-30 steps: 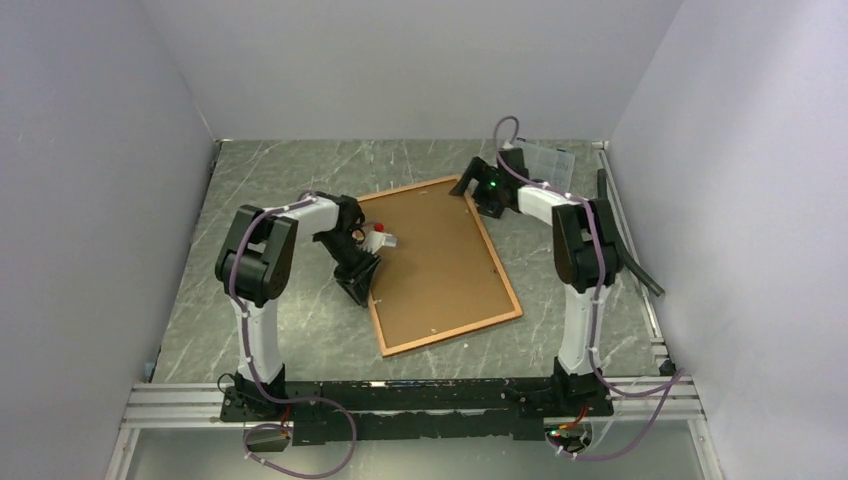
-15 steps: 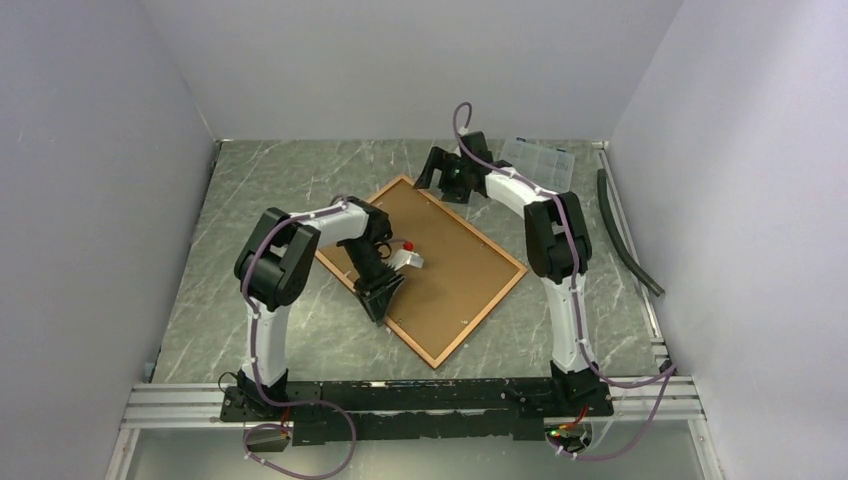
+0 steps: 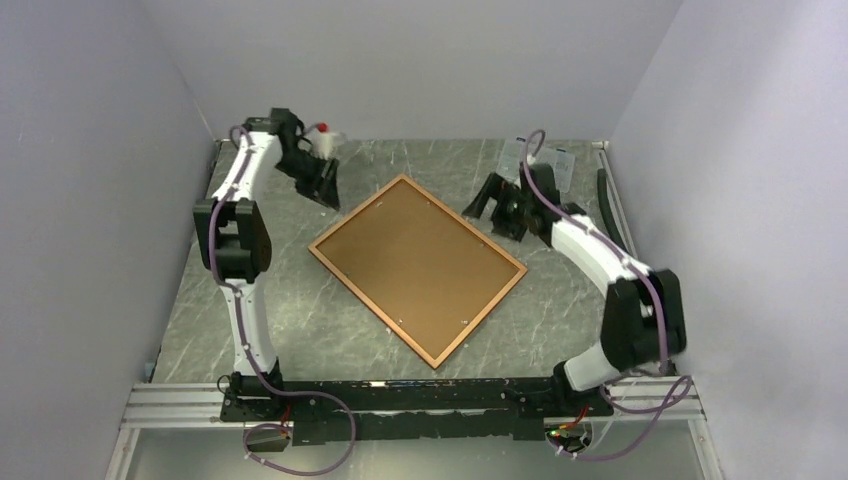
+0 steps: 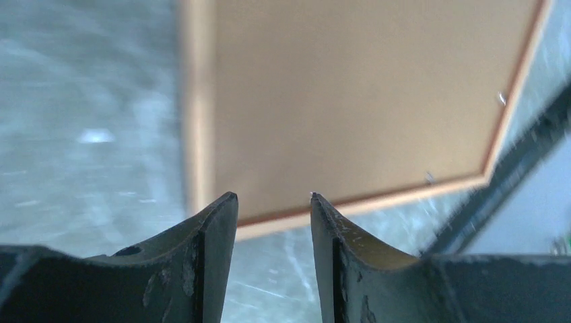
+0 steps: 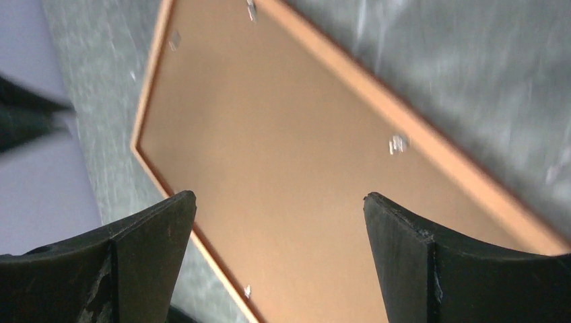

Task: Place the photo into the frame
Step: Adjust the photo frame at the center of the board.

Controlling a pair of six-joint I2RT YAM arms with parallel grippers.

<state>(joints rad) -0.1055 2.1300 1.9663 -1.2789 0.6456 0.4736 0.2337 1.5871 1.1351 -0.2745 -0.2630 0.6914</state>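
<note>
Frame (image 3: 417,268) flat mid-counter (image 3: 290,310), brown back up; photo not visible. My left tool (image 3: 322,185) high at far-left corner, jaws partly apart, empty. Right tool (image 3: 487,205) wide apart, empty, beside frame's far edge. Probably between grips; next needs a low approach to the rim.

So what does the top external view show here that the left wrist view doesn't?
Only top external: both arms, the left arm at the far left corner, the right arm by the frame's far right edge, plus the clear compartment box. Only left wrist: its jaws up close, parted, nothing between. Both: the frame lying back-up on the table, brown backing board filling it.
</note>
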